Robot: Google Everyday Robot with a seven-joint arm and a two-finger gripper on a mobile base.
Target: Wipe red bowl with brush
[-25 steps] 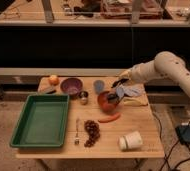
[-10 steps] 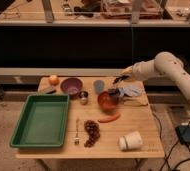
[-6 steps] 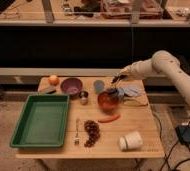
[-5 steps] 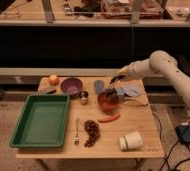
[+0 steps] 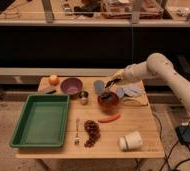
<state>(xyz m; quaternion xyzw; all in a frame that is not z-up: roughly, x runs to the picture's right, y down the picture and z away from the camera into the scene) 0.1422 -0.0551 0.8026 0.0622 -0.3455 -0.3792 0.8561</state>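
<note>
The brush (image 5: 109, 86) is pinched in the gripper (image 5: 114, 79), slanting down-left into the red bowl (image 5: 108, 101) directly below.

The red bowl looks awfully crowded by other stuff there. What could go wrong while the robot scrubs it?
The red bowl is not held down, so pushing with the brush might slide or tip it. A red chili pepper lies right beside it and a small steel cup stands near; a shifting bowl could knock either. The gripper hovers well above the bowl's rim, and only the brush reaches down into it.
</note>
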